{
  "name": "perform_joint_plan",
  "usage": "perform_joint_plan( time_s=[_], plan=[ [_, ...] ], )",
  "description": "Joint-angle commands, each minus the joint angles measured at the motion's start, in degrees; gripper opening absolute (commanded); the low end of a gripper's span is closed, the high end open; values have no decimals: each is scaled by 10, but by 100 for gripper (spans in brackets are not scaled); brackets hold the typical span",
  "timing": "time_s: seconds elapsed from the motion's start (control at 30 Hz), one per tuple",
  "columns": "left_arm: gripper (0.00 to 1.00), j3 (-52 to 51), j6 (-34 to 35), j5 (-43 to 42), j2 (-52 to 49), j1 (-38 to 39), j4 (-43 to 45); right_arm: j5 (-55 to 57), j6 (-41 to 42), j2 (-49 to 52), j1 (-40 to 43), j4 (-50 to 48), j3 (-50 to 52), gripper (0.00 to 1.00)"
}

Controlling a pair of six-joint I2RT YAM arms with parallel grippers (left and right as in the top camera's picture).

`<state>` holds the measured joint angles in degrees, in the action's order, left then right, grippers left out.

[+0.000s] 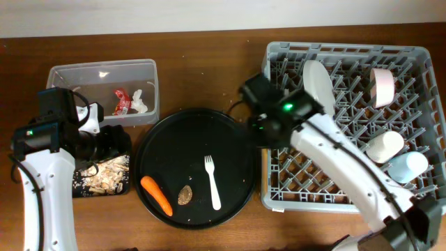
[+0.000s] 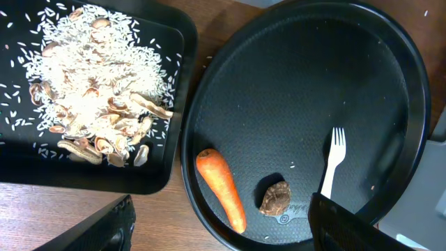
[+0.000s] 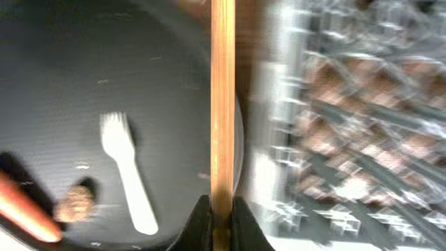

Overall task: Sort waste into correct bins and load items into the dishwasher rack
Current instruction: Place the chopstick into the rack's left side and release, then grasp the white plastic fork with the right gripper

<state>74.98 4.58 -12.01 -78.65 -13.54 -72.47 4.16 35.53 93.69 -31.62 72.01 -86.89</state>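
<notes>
My right gripper (image 3: pixel 222 223) is shut on the thin wooden chopstick (image 3: pixel 223 104) and hovers at the seam between the round black tray and the grey dishwasher rack (image 1: pixel 348 202); it also shows in the overhead view (image 1: pixel 259 129). My left gripper (image 2: pixel 223 233) is open and empty, above the gap between the shallow black tray (image 2: pixel 139 178) of food scraps (image 2: pixel 90 104) and the round tray. The carrot (image 2: pixel 221 188), brown pit (image 2: pixel 275 198) and white fork (image 2: pixel 331 164) lie on the round tray. The clear tub (image 1: pixel 104 71) holds the red wrapper (image 1: pixel 122 101) and white tissue (image 1: pixel 143 103).
The large round black tray (image 1: pixel 195 122) sits mid-table. In the rack stand a white dish (image 1: pixel 317 84), a pink bowl (image 1: pixel 382 87), a white cup (image 1: pixel 385 146) and a light blue cup (image 1: pixel 408 167). The right arm stretches across the rack's front.
</notes>
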Motion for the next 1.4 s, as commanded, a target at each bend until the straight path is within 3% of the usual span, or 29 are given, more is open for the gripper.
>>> perform_joint_plan(
  time_s=[0.0,0.37,0.4,0.53,0.63,0.83,1.07,1.37],
  plan=[
    [79,-3,2,-7,-3,-1,0,37,-23,7,38,7,24,4],
    [79,-3,2,-7,-3,-1,-1,35,-27,27,70,-131,163,4],
    [79,-3,2,-7,-3,-1,-1,34,-34,27,70,-140,163,5],
    [79,-3,2,-7,-3,-1,-1,34,-68,27,70,-165,161,26],
    [79,-3,2,-7,-3,-1,-1,34,-77,27,70,-145,136,34],
    [79,-3,2,-7,-3,-1,-1,-4,-77,18,63,-71,26,33],
    [79,-3,2,-7,-3,-1,-1,-55,-81,33,-33,-79,2,34],
    [79,-3,2,-7,-3,-1,-1,-55,-61,160,-154,-192,50,34]
  ],
)
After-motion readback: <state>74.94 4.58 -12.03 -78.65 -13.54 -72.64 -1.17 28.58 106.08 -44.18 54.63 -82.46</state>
